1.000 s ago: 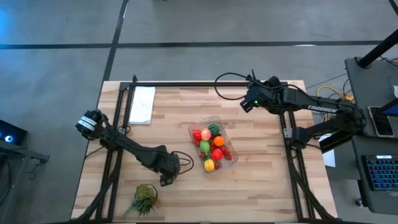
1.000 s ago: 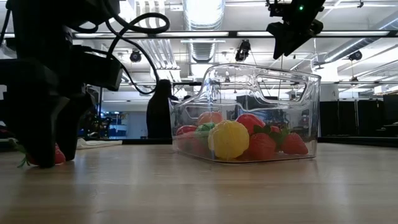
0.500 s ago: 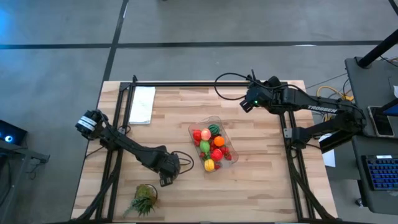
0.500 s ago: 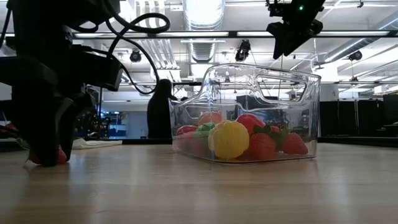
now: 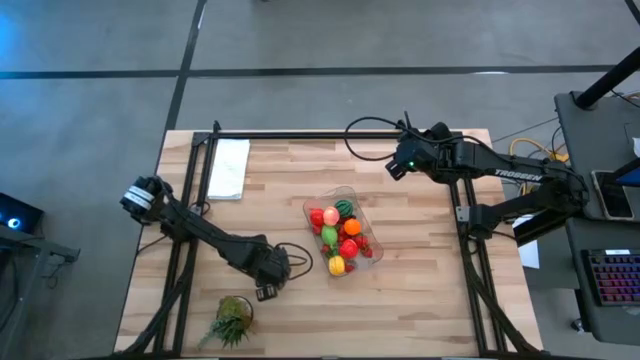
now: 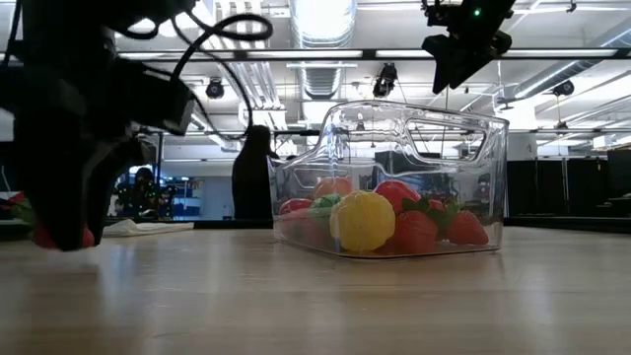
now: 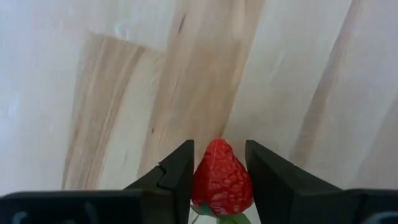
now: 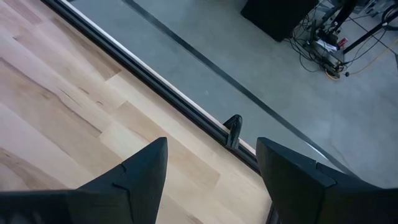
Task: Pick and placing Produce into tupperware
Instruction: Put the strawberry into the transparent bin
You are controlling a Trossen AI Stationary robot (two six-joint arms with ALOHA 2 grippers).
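Most of the produce already lies inside the tupperware (image 5: 343,232), which sits at the centre of the high view on the wooden surface (image 5: 420,300): red, green, orange and yellow pieces fill it, and in the low view a yellow fruit (image 6: 362,220) and several red ones press against its clear wall. One piece is in hand. In the left wrist view the left gripper (image 7: 219,167) has its jaws closed on a strawberry (image 7: 221,184), the red fruit pinched between the two dark fingers just above the wood grain. In the high view that gripper (image 5: 268,290) sits below and left of the container, near it but apart. I judge the strawberry may be the last loose piece, since no other produce shows on the surface; what remains is to carry it across and let it go over the open container.

The right gripper (image 8: 210,163) waits in the upper right of the high view, its jaws parted over bare wood with nothing between them.

A leafy green tuft (image 5: 232,320) lies at the lower left, just beside the left gripper, and a white sheet of paper (image 5: 229,169) lies at the upper left. Neither lies on the path to the container, whose near wall must be cleared.
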